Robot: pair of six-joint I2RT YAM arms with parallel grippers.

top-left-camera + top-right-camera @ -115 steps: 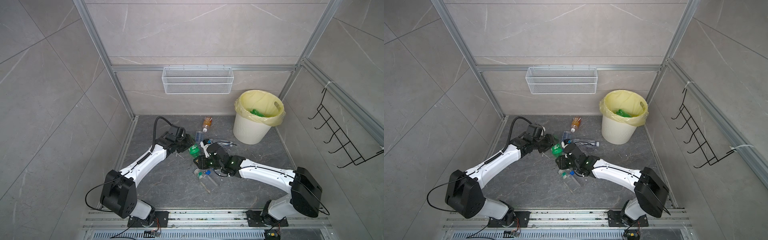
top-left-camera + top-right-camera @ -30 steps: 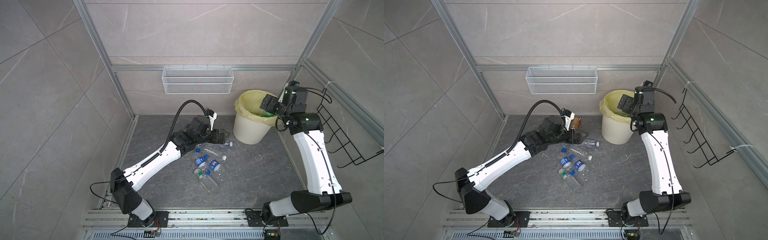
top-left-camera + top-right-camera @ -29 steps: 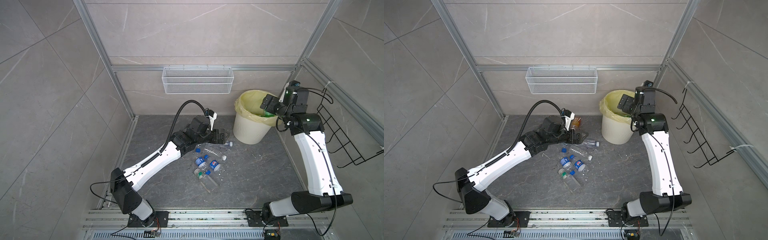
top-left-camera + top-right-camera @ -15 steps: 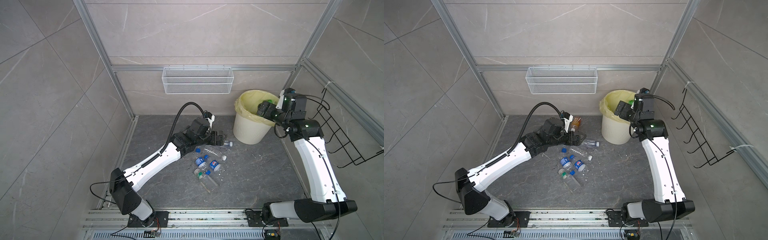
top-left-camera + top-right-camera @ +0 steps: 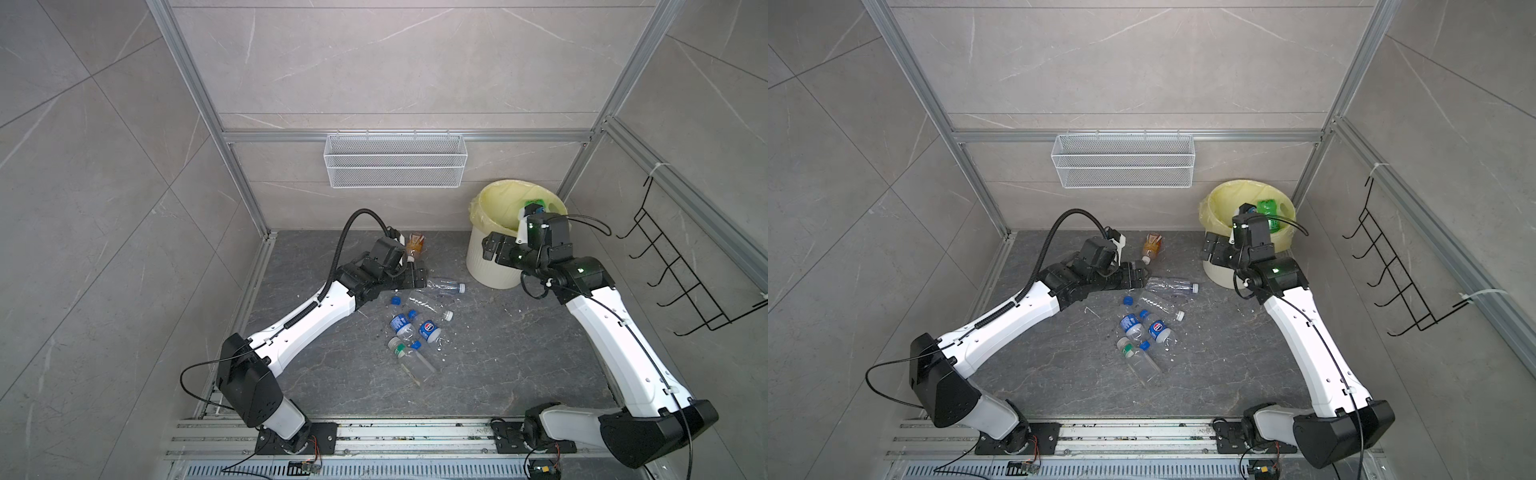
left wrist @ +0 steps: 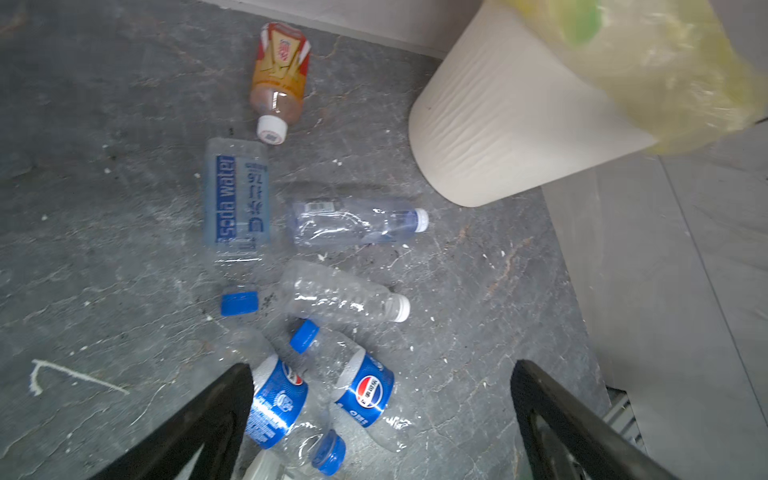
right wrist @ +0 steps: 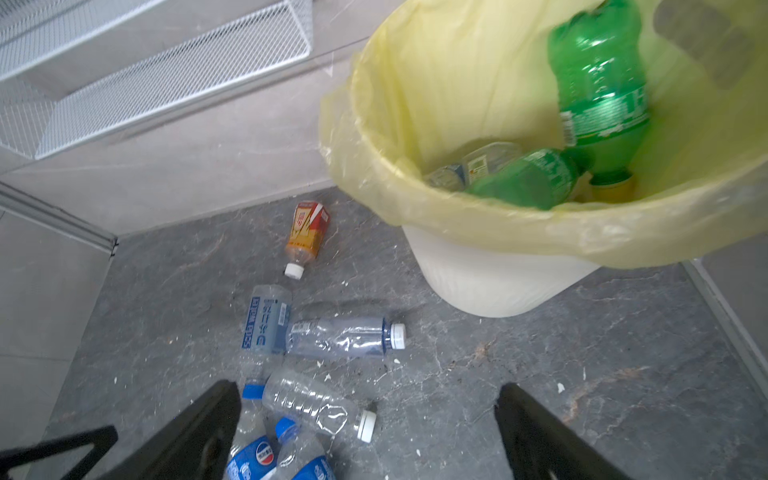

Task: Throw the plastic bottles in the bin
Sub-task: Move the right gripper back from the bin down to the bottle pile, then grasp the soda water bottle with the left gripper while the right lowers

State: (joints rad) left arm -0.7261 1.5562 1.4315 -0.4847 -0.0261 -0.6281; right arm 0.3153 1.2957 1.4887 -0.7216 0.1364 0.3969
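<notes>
Several plastic bottles (image 5: 415, 328) lie in a heap on the grey floor, most of them clear with blue labels. An orange-labelled bottle (image 5: 414, 245) lies nearer the back wall. The bin (image 5: 482, 270), with its yellow bag, holds two green bottles (image 7: 598, 83). My left gripper (image 5: 415, 276) hovers open and empty over the far end of the heap, above a soda water bottle (image 6: 239, 203). My right gripper (image 5: 492, 249) hangs open and empty in front of the bin's wall, with a clear white-capped bottle (image 7: 340, 336) on the floor below it.
A white wire mesh basket (image 5: 395, 166) hangs on the back wall. A black hook rack (image 5: 685, 270) sticks out from the right wall. Aluminium posts frame the corners. A rail (image 5: 374, 432) with both arm bases runs along the front.
My right gripper has risen from over the heap to in front of the bin's wall, and opened. The left arm has risen a little and its gripper has opened.
</notes>
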